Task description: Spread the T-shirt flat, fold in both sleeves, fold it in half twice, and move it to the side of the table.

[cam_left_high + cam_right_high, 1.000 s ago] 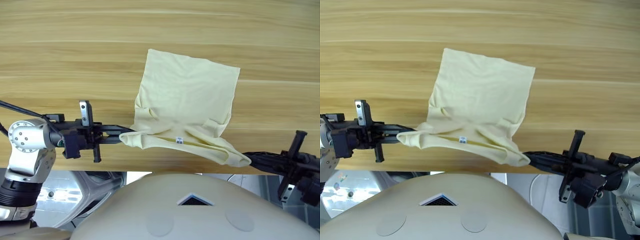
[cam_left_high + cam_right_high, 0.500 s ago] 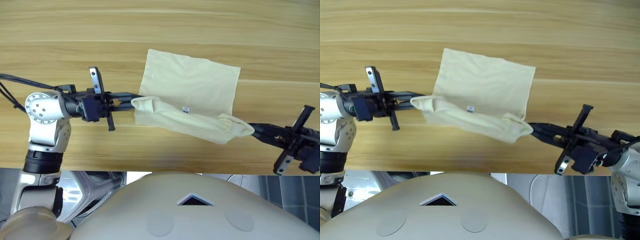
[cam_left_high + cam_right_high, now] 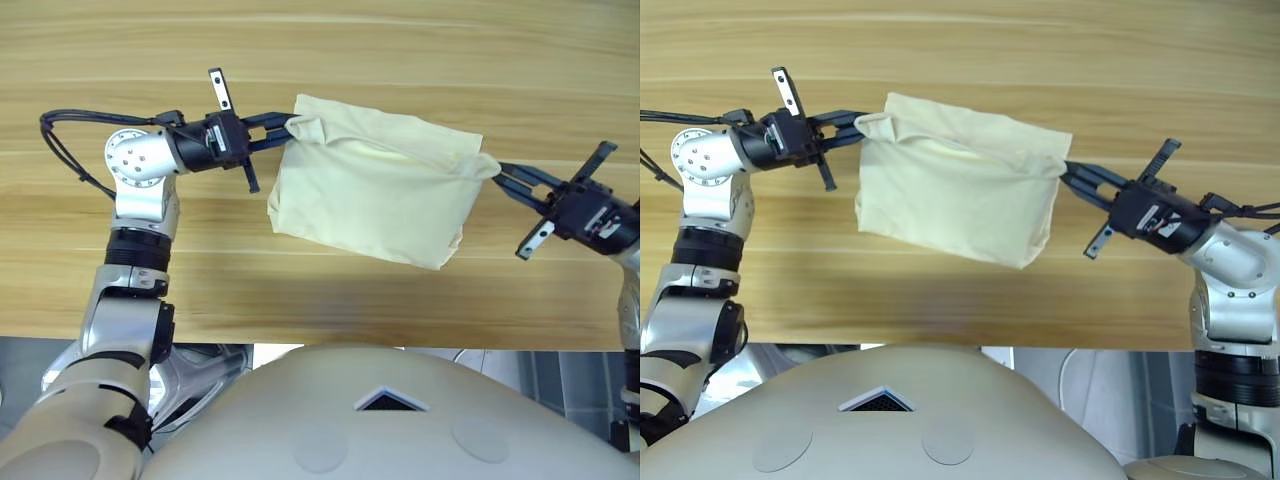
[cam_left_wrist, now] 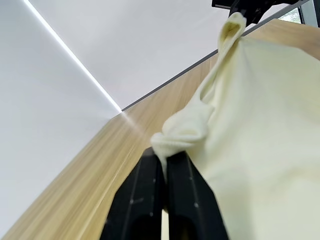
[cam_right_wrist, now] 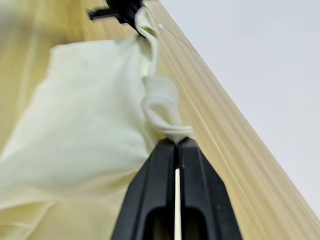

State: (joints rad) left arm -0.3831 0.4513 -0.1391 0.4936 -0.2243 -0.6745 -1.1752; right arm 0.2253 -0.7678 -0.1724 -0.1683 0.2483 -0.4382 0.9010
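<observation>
I find no text, label, number or sign that I can read here
</observation>
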